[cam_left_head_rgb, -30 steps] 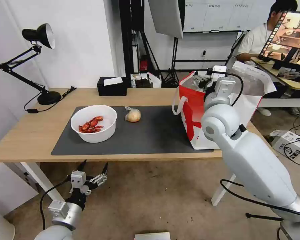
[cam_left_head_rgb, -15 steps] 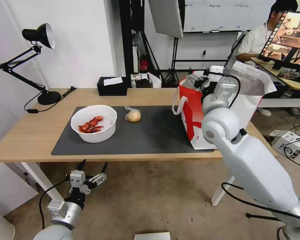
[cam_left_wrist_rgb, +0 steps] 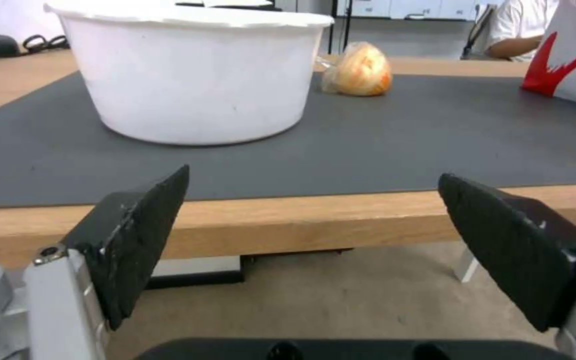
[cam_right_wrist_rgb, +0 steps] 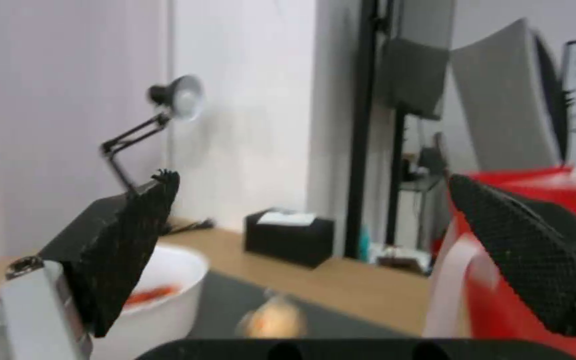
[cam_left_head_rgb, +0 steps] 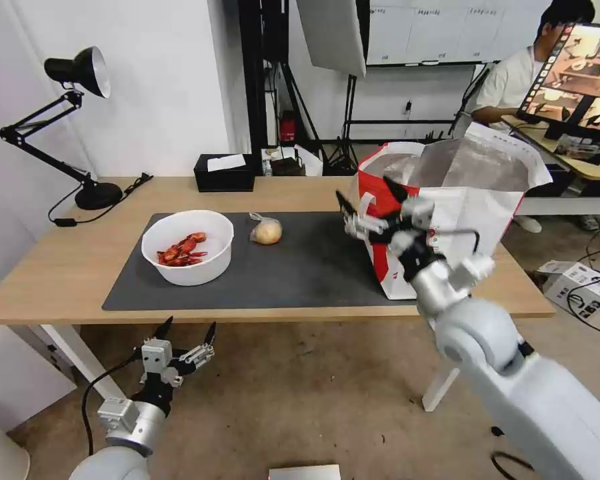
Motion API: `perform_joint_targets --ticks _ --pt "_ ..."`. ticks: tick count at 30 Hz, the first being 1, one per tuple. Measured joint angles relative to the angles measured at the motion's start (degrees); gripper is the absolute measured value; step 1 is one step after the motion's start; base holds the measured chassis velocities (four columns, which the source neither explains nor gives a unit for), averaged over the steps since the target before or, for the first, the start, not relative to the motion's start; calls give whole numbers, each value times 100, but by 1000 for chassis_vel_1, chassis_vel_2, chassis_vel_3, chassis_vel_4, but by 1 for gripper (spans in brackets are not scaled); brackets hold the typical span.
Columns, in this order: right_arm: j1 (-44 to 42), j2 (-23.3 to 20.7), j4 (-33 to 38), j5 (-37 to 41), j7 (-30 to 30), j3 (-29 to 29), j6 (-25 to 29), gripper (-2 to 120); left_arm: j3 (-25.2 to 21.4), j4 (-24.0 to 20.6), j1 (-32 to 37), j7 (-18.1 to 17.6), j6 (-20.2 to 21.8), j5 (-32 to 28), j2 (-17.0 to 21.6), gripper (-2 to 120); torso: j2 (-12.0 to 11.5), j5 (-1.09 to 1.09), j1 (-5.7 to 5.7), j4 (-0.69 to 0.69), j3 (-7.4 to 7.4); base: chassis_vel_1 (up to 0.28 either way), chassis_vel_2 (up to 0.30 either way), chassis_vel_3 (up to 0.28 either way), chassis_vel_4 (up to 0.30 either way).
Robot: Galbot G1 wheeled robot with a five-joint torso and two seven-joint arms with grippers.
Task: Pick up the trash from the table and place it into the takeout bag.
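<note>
On the dark mat [cam_left_head_rgb: 300, 267] of the table [cam_left_head_rgb: 60, 273] stands a white bowl [cam_left_head_rgb: 197, 273] holding red crayfish shells [cam_left_head_rgb: 180, 250]. To its right lies a small clear bag with a beige lump [cam_left_head_rgb: 267, 231]. The takeout bag [cam_left_head_rgb: 460, 200] stands open at the mat's right end. My right gripper [cam_left_head_rgb: 365, 192] hovers open and empty over the mat, just left of the bag's red side. My left gripper [cam_left_head_rgb: 188, 327] hangs open below the table's front edge. In its wrist view, between the fingers [cam_left_wrist_rgb: 313, 174], I see the bowl [cam_left_wrist_rgb: 195, 85] and the lump [cam_left_wrist_rgb: 361, 75].
A black tissue box [cam_left_head_rgb: 225, 173] sits at the table's back edge. A black desk lamp [cam_left_head_rgb: 80, 73] stands at the back left, its cable trailing on the wood. Another desk with a monitor [cam_left_head_rgb: 573, 67] is behind the takeout bag.
My right gripper has come out of the takeout bag's mouth and swung down and left, now in front of the bag's left side. The left arm stays put.
</note>
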Motion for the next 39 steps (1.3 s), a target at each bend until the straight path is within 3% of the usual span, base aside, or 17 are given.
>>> perform_joint_targets --ticks 5,8,16,20,39 --pt "-949 115 -49 -377 -293 159 534 100 16 12 13 4 -24 38 -20 100 0 1 -1 -2 0 0 0 0 0" --pt "-1539 396 -179 -690 -342 240 825 100 18 11 30 6 -31 46 -14 100 0 1 -1 0 0 0 0 0 0" --pt "-2388 931 -525 -1209 -164 250 1068 100 -27 -48 145 8 -31 84 -2 100 0 2 0 0 0 0 0 0 0" --pt "-2667 1139 -649 -1428 -115 252 1075 100 -82 -46 204 11 -82 123 -7 100 0 1 -1 -1 0 0 0 0 0" --pt "-2873 1271 -718 -1508 -43 253 949 100 -173 -42 346 21 -112 243 -129 100 -1 1 0 0 1 0 0 0 0"
